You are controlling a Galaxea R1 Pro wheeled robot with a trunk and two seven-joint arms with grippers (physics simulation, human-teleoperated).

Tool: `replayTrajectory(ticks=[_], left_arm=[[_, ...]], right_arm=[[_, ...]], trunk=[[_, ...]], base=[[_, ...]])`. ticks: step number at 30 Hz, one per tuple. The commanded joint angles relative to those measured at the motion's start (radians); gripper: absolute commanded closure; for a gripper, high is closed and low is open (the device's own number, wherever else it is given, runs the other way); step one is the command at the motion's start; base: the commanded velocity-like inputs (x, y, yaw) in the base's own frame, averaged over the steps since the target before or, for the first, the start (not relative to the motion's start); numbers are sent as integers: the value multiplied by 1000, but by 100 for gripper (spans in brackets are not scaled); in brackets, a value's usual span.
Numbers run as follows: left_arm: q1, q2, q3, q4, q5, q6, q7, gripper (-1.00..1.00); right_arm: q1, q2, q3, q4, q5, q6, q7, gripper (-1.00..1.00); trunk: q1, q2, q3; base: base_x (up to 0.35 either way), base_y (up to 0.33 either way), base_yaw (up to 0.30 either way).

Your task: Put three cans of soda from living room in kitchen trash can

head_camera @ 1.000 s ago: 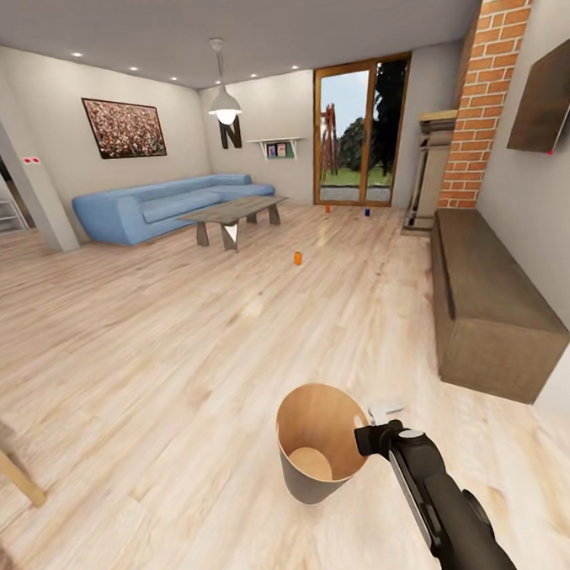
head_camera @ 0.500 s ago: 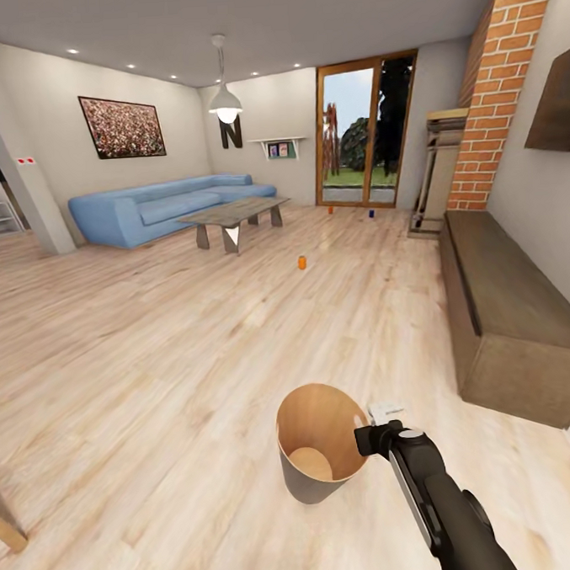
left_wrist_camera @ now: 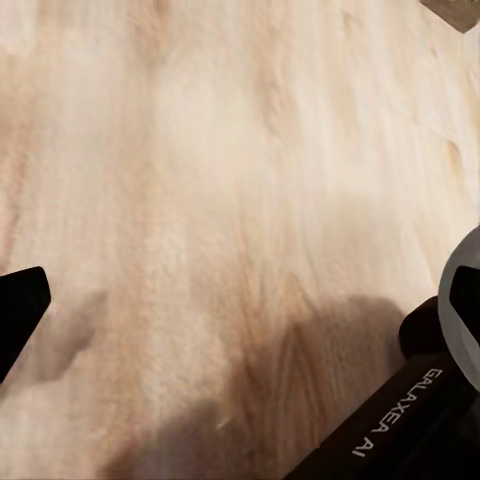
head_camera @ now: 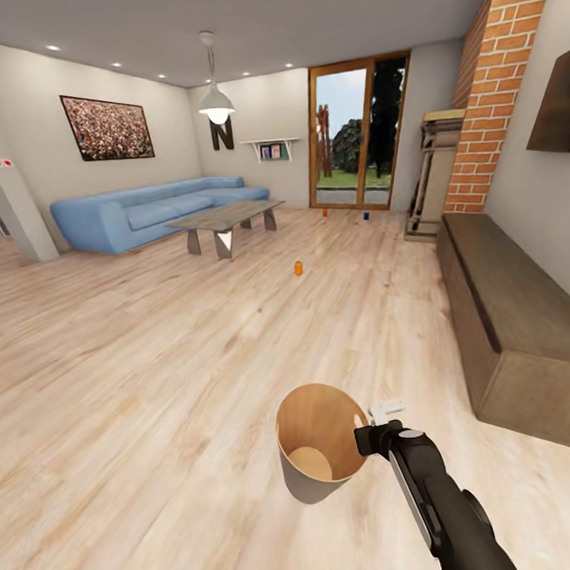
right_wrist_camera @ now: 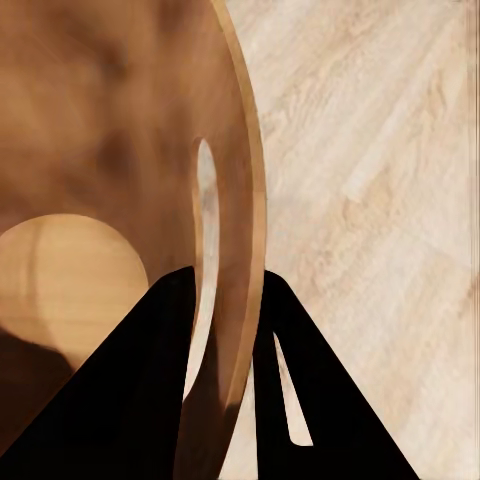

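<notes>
My right gripper (head_camera: 368,436) is shut on the rim of the trash can (head_camera: 315,439), a white-grey tapered bin with a brown inside, held low in front of me over the wood floor. In the right wrist view the two black fingers (right_wrist_camera: 150,360) pinch the bin's wall (right_wrist_camera: 235,200), one inside and one outside. Far ahead on the living room floor stands an orange soda can (head_camera: 298,268). A second orange can (head_camera: 324,212) and a dark blue can (head_camera: 366,216) stand near the glass doors. One black fingertip (left_wrist_camera: 20,310) of my left gripper hangs over bare floor, holding nothing.
A long brown bench (head_camera: 507,322) runs along the right wall below the brick fireplace (head_camera: 484,96). A blue sofa (head_camera: 146,213) and a grey coffee table (head_camera: 226,221) stand at the back left. Light plank floor (head_camera: 155,369) stretches between me and the cans.
The whole view has shifted as the camera moved forward and turned slightly; the bench and cans sit closer. The bin stays in my right gripper at the same spot.
</notes>
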Motion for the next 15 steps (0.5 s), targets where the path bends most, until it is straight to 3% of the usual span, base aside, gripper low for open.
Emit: replayTrajectory(ticks=[1, 10, 15], left_arm=[[0, 0, 0, 0, 0, 0, 0, -100], [0, 0, -1, 0, 0, 0, 1, -100], [0, 0, -2, 0, 0, 0, 1, -100]], right_arm=[[0, 0, 0, -1, -14, 1, 3, 100], [0, 0, 0, -1, -14, 1, 3, 100], [0, 0, 0, 4, -13, 1, 3, 100]], trunk=[[0, 0, 1], [0, 0, 8], [0, 0, 9]], base=[[337, 97, -190], [337, 97, -187], [337, 97, -51]])
